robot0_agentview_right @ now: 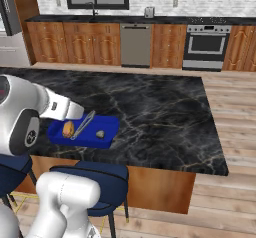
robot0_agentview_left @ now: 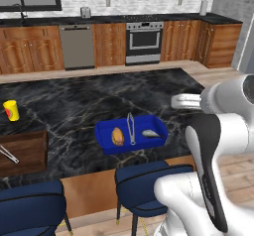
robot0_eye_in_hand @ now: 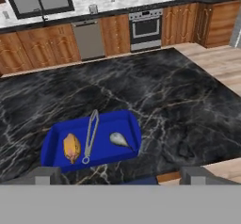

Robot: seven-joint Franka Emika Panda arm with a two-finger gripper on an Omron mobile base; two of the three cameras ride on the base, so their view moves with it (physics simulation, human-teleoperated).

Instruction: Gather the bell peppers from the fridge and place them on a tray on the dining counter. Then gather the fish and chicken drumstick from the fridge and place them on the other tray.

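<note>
Lying in blue tray [robot0_eye_in_hand: 56,138]: golden drumstick [robot0_eye_in_hand: 71,147], grey fish [robot0_eye_in_hand: 119,140].

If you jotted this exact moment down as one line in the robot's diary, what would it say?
tool: open, empty, above counter edge | blue plastic tray: on black marble counter | in tray: golden chicken drumstick, metal tongs, grey fish

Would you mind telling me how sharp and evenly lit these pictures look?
Left base view: the blue tray is fairly sharp and evenly lit, the near arm soft. Right base view: flat light, no glare on the counter. Hand view: slightly soft, the fish blurry-edged.
</note>
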